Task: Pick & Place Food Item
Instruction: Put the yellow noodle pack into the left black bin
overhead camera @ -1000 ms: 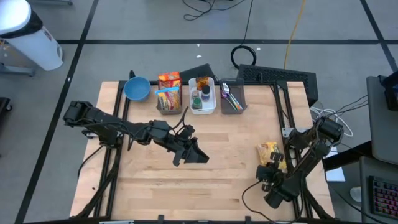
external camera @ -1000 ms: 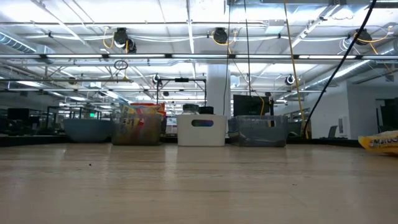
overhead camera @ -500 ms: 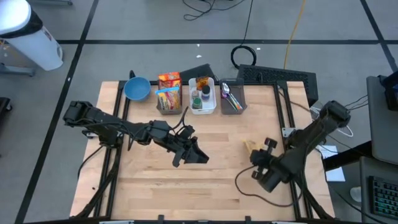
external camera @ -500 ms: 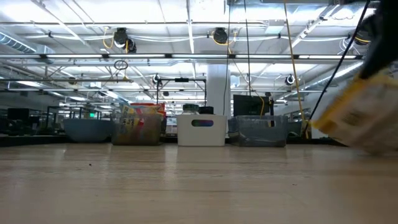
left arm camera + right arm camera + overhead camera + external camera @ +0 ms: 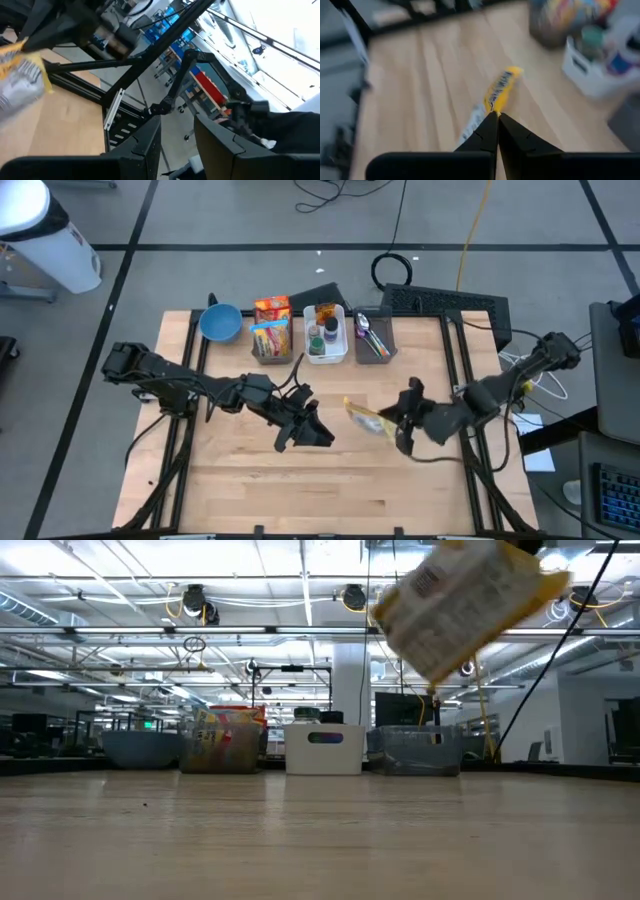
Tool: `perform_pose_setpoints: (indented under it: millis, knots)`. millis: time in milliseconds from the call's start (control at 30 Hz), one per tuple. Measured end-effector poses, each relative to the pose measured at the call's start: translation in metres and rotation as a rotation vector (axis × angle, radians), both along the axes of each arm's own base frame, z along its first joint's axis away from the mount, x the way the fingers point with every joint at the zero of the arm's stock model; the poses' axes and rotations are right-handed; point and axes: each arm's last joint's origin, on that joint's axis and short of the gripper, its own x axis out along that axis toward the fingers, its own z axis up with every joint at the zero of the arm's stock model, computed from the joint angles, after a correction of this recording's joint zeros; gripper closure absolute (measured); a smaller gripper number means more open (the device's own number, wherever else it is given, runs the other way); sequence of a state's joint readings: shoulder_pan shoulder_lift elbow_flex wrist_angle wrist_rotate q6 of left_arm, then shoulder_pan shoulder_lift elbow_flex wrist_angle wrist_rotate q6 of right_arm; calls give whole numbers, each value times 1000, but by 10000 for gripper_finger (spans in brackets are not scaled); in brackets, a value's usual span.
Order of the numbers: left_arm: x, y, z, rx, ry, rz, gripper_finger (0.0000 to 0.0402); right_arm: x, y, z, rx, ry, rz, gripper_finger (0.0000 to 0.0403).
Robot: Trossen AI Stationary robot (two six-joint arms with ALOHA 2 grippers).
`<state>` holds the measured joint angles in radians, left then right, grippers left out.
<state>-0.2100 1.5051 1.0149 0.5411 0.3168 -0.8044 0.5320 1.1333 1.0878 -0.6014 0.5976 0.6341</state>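
A yellow snack bag hangs in the air over the middle of the table, high in the low view, and it also shows in the left wrist view. My right gripper is shut on it and reaches in from the table's right side. My left gripper stands left of the bag, pointing level toward it. It is open, with nothing between its fingers. My right gripper pinches the bag's near end between its two fingertips. The fingers come from the table's right side and slant a little downward. The bag sticks out ahead of the fingertips, seen edge-on in the right wrist view, tilted and lifted clear of the table.
Along the far edge stand a blue bowl, a bin of snack boxes, a white bin with bottles and a grey bin with utensils. Bare wood lies between the arms and toward the near edge.
My right gripper has risen from the table's near right part and swung toward the middle, turning as it went. The snack bag, which lay on the wood by the right edge, is now lifted clear and carried toward my left gripper.
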Motion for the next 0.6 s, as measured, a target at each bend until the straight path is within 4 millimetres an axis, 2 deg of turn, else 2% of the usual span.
perform_pose_setpoints:
  millis: [167,467,600]
  knots:
    - [0,1,0,32,-16,4,279,8,-9,25,48,-193,52,403]
    - [3,16,-2,47,-2,17,279,16,-12,40,199,-320,177,403]
    - [2,23,0,48,-2,-9,279,12,-12,56,220,-459,198,403]
